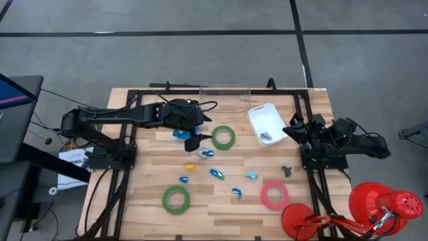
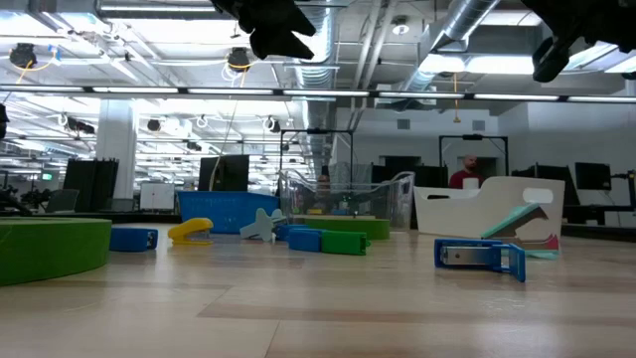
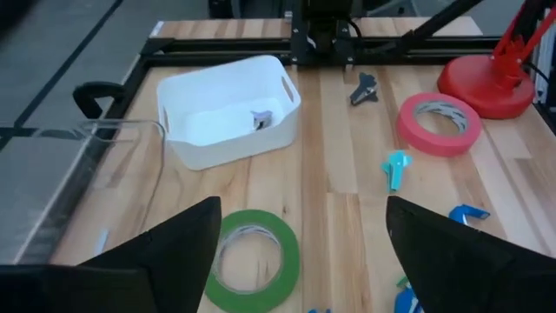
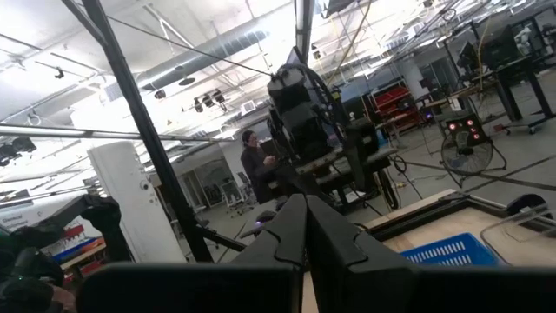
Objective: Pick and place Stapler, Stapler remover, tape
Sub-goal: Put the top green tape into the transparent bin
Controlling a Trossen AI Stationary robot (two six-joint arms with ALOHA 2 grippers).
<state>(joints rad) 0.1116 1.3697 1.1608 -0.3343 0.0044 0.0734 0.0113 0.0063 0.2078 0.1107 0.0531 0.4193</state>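
Green tape (image 3: pixel 249 259) lies well below and to one side of the left pincer (image 3: pixel 300 239), fingers spread; lower squarely astride one rim. Right pincer (image 1: pixel 294 128) rests shut.

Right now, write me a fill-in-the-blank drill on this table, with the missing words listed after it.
1. The table holds two green tape rolls and one ____ roll.
2. The left gripper hangs with its fingers ____ beside the nearer green roll.
3. The right gripper waits with fingers ____ at the edge of the white bin.
4. A small grey item lies ____ the white bin.

Missing words: pinkish-red; open; shut; inside
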